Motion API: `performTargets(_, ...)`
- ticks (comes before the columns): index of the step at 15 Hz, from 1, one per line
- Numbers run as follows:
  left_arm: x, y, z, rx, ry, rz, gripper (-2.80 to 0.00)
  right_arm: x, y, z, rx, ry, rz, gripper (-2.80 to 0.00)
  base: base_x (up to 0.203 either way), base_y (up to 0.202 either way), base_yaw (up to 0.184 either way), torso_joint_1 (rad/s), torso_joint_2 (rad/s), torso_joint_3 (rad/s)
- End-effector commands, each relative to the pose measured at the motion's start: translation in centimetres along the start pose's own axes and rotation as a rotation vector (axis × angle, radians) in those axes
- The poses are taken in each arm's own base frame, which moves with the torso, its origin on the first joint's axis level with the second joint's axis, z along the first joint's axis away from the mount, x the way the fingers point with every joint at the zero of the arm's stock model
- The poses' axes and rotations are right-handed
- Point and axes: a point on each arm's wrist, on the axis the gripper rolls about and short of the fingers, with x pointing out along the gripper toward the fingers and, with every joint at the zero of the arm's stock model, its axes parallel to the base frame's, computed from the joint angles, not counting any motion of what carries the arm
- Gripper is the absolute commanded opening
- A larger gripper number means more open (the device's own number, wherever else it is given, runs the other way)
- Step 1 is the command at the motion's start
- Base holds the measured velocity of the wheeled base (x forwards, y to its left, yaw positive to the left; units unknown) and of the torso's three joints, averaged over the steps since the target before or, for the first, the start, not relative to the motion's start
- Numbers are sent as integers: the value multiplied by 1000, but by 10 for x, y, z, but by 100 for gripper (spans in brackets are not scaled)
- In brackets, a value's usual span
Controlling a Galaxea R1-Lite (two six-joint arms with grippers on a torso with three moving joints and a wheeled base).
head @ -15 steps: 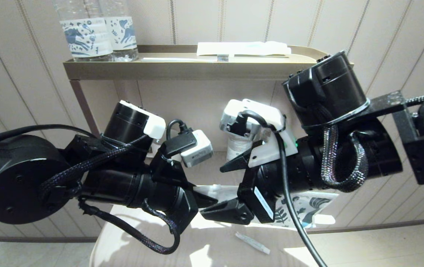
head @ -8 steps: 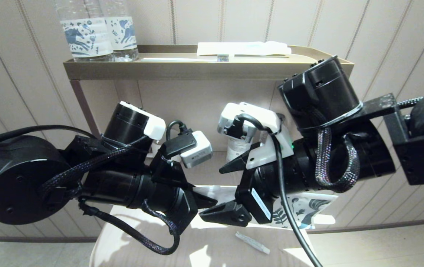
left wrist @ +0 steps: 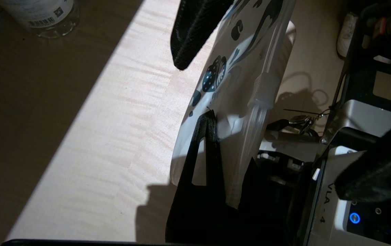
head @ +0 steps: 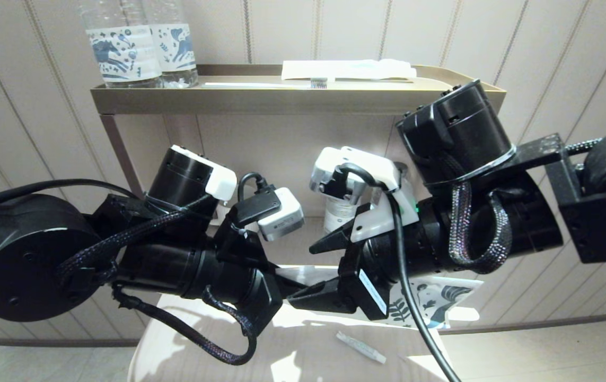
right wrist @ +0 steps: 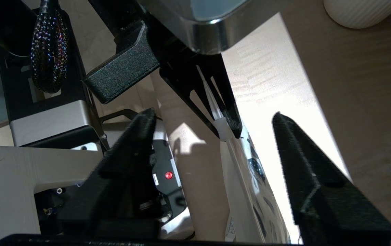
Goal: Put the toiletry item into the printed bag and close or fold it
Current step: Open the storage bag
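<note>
Showing the translucent printed bag [head: 430, 302] raised above the pale wooden table [head: 303, 355], left gripper [left wrist: 209, 119] pinching its plain end, right gripper [right wrist: 212, 119] spread astride it.

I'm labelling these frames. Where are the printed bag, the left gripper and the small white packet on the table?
printed bag [head: 435, 302]: head view, its blue-printed end.
left gripper [left wrist: 209, 128]: left wrist view, tips pinching the bag.
small white packet [head: 361, 347]: head view, its middle.

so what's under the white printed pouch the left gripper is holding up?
Under the white blue-printed pouch lies the pale wooden tabletop, with a small white sachet on it. The black right gripper and left gripper hide whatever lies below its middle.
</note>
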Motion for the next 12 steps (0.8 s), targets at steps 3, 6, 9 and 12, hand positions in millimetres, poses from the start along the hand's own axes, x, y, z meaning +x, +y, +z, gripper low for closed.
performTargets(3, 0, 0, 0, 2, -1, -2, -280, -1, 1, 0, -2, 1, 3, -280, 0, 0, 0, 0, 0, 0)
performTargets(6, 0, 0, 0, 2, 0, -3, -280, 2, 1, -3, -12, 14, 7, -280, 0, 0, 0, 0, 0, 0)
performTargets(9, 0, 0, -1, 3, 2, -3, -280, 3, 0, -4, -12, 17, 8, -280, 0, 0, 0, 0, 0, 0)
performTargets(12, 1, -1, -4, -2, 12, -7, -280, -5, -6, -6, -5, 16, -16, -280, 0, 0, 0, 0, 0, 0)
